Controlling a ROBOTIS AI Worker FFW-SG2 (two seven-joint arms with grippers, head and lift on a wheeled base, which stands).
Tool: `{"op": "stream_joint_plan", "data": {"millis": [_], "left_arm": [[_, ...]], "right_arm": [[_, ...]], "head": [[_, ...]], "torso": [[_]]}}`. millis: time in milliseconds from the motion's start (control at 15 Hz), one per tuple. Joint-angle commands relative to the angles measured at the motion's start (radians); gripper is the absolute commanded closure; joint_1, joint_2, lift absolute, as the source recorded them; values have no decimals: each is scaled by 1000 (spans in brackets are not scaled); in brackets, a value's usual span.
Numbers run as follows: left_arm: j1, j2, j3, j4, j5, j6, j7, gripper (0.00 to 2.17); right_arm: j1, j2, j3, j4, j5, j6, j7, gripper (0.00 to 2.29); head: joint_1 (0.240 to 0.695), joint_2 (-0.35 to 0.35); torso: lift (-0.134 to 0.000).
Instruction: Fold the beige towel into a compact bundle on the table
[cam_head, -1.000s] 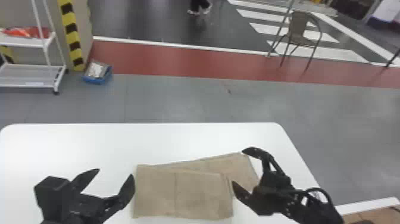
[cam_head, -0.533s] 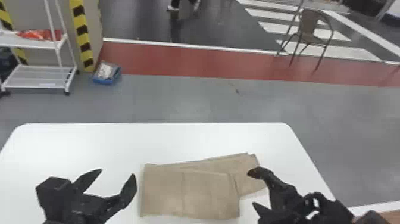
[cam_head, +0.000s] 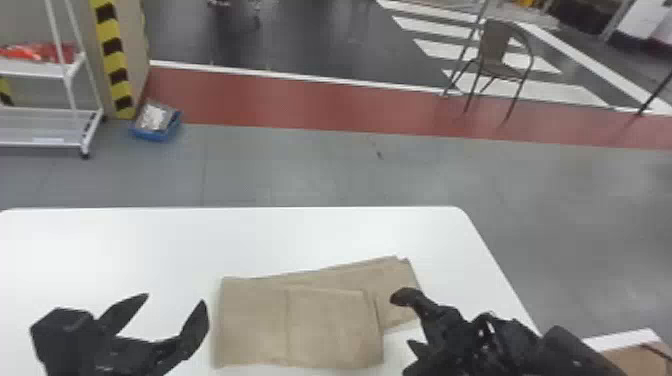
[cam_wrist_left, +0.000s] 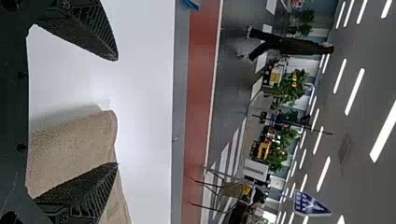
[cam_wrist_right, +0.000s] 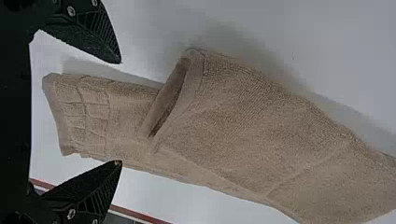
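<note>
The beige towel (cam_head: 325, 320) lies folded on the white table, its front flap over a layer that sticks out at an angle toward the back right. Left of it in the head view stands my left gripper (cam_head: 175, 300), open and empty. My right gripper (cam_head: 406, 320) is at the towel's right end, open. In the left wrist view the towel (cam_wrist_left: 70, 149) lies partly behind one finger of my left gripper (cam_wrist_left: 117, 112). Beyond the spread fingers of my right gripper (cam_wrist_right: 121, 112), the right wrist view shows the towel (cam_wrist_right: 261, 121) with its folded edge slightly raised.
The white table (cam_head: 150, 240) extends behind and left of the towel, with its rounded right corner at the back right. On the floor beyond are a wheeled rack (cam_head: 45, 142), a blue bin (cam_head: 155, 135) and a chair (cam_head: 495, 50).
My right gripper has moved mainly down, closer to the towel. The left arm looks nearly still. The head view has shifted slightly.
</note>
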Motion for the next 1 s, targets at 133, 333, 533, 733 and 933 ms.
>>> {"op": "stream_joint_plan", "data": {"millis": [133,333,533,733,933], "left_arm": [[0,-1,1,18,11,-36,-2,80],[8,5,10,19,28,-54,0,80],[17,5,17,19,29,-76,-3,80],[19,5,17,18,31,-76,-8,80],[25,5,18,15,31,-76,-8,80]], "right_arm": [[-48,9,85,41,67,83,0,225],[-71,15,131,44,89,119,8,286],[-79,16,163,50,109,135,17,289],[-80,30,177,59,130,144,22,383],[-82,32,180,56,112,172,34,407]], "head": [[695,-276],[695,-262],[695,-237],[695,-222],[695,-217]], "torso": [[0],[0],[0],[0],[0]]}}
